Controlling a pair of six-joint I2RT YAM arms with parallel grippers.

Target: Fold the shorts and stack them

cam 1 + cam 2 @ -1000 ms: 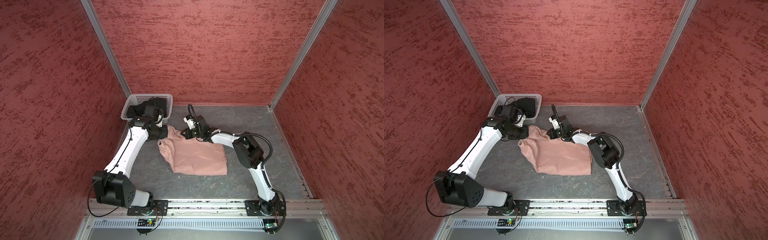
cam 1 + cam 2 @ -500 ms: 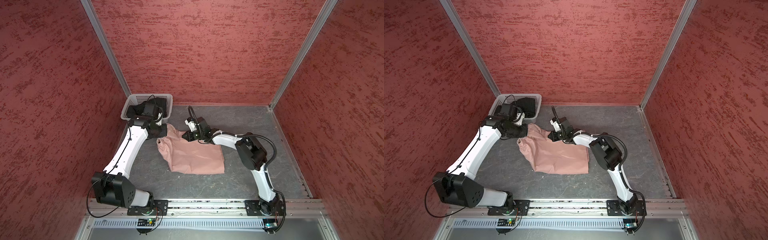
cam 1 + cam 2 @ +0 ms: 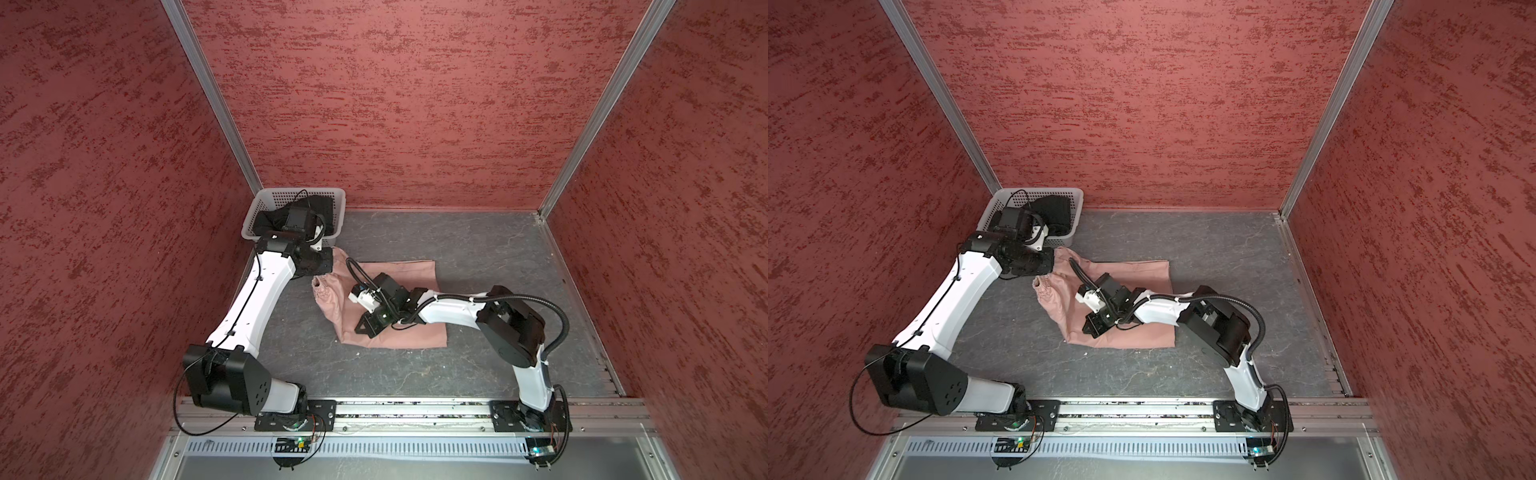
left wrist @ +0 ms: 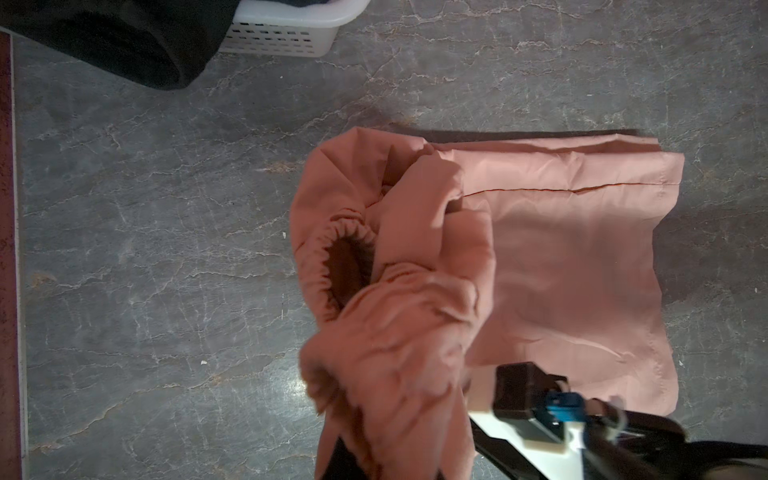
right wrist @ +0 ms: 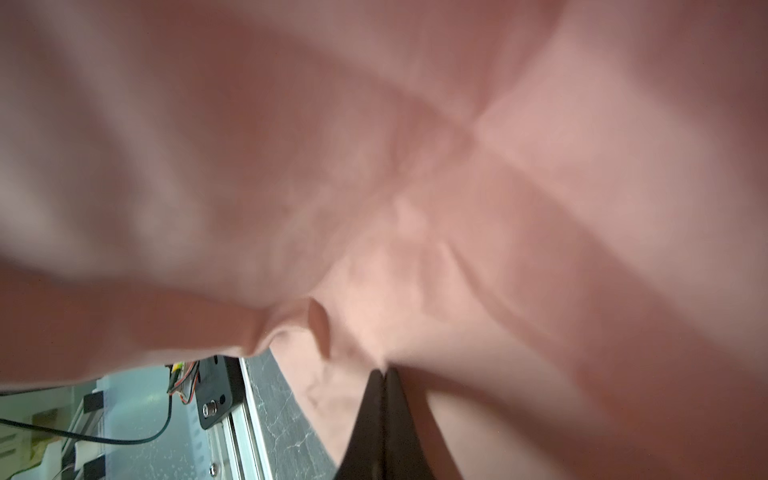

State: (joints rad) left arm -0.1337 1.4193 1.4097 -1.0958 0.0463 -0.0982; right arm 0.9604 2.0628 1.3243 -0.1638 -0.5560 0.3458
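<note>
The dusty pink shorts (image 3: 415,274) (image 3: 1142,274) lie mid-table, mostly flat, with the gathered waistband end bunched and raised at the left. My left gripper (image 3: 326,266) (image 4: 374,465) is shut on that raised waistband cloth (image 4: 395,353), just in front of the basket. My right gripper (image 3: 360,328) (image 5: 384,372) hangs over the shorts' front-left part, its jaws pressed together with pink cloth (image 5: 540,166) puckered at their tips. The black shorts (image 3: 266,220) (image 3: 1054,214) (image 4: 124,45) lie crumpled in the basket, partly hidden by my left wrist.
A white perforated basket (image 3: 259,203) (image 3: 1073,195) (image 4: 282,41) stands in the back left corner. Red walls close in three sides. A metal rail (image 3: 415,409) carrying both arm bases runs along the front. Bare grey tabletop (image 3: 498,249) shows to the right.
My right gripper has swung from the shorts' rear edge toward the front, now low over their front-left part. The left gripper has stayed by the basket, holding the waistband.
</note>
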